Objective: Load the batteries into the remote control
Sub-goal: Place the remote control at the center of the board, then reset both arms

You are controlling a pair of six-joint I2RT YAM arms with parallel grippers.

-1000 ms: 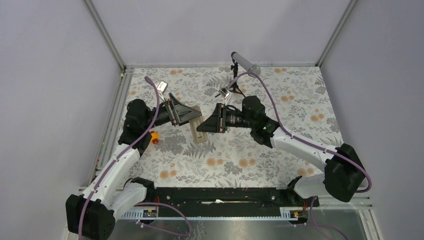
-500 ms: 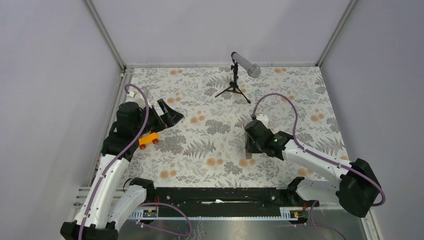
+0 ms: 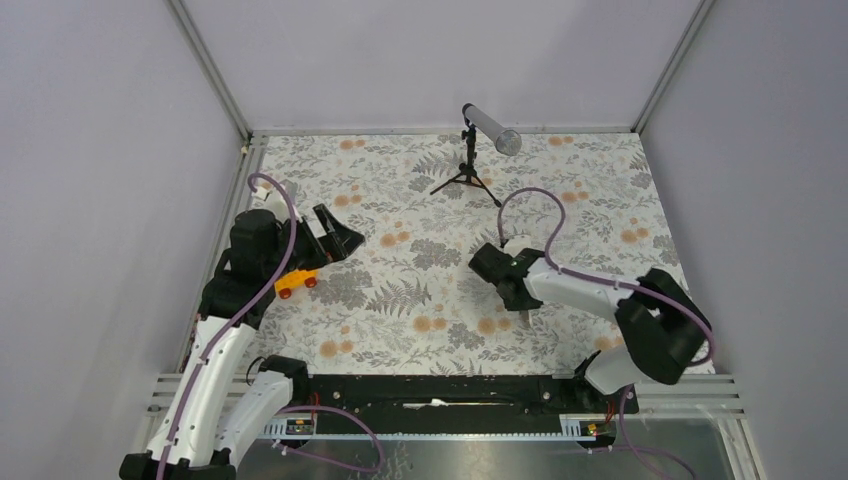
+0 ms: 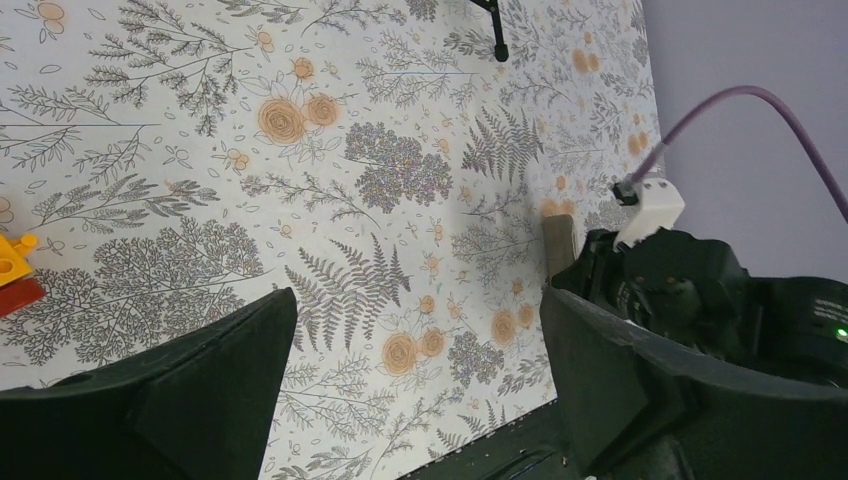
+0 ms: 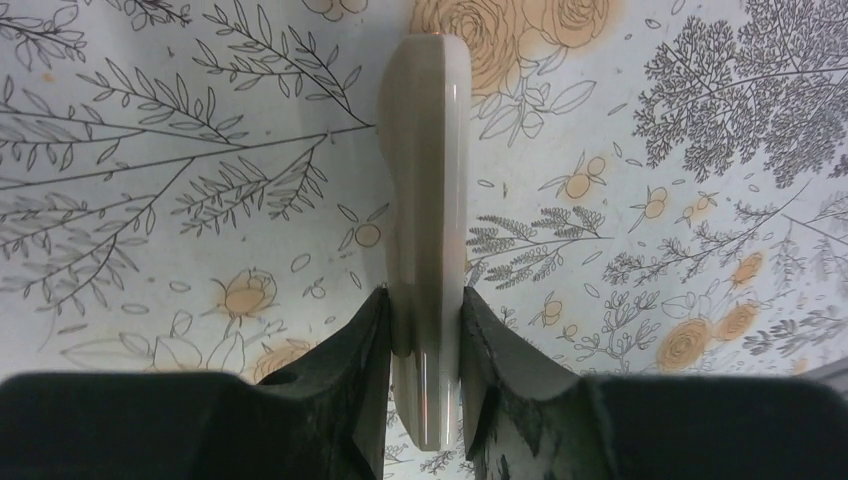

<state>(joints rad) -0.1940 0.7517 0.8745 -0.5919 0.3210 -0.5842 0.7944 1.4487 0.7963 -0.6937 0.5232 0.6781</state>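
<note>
My right gripper is shut on the remote control, gripping its broad faces. The remote is seen edge-on, beige-grey, just above the floral cloth. In the top view the right gripper points down right of centre and hides the remote. In the left wrist view the remote's beige end sticks out beside the right gripper. My left gripper is open and empty at the left, its jaws wide apart in its own view. The batteries are not in view.
An orange toy car lies by the left arm, at the left edge of the left wrist view. A small tripod with a grey cylinder stands at the back centre. Walls enclose the floral cloth.
Both grippers were together on the remote at the table's centre. The left has let go, opened and drawn back left. The right has carried the remote to the right and lower.
</note>
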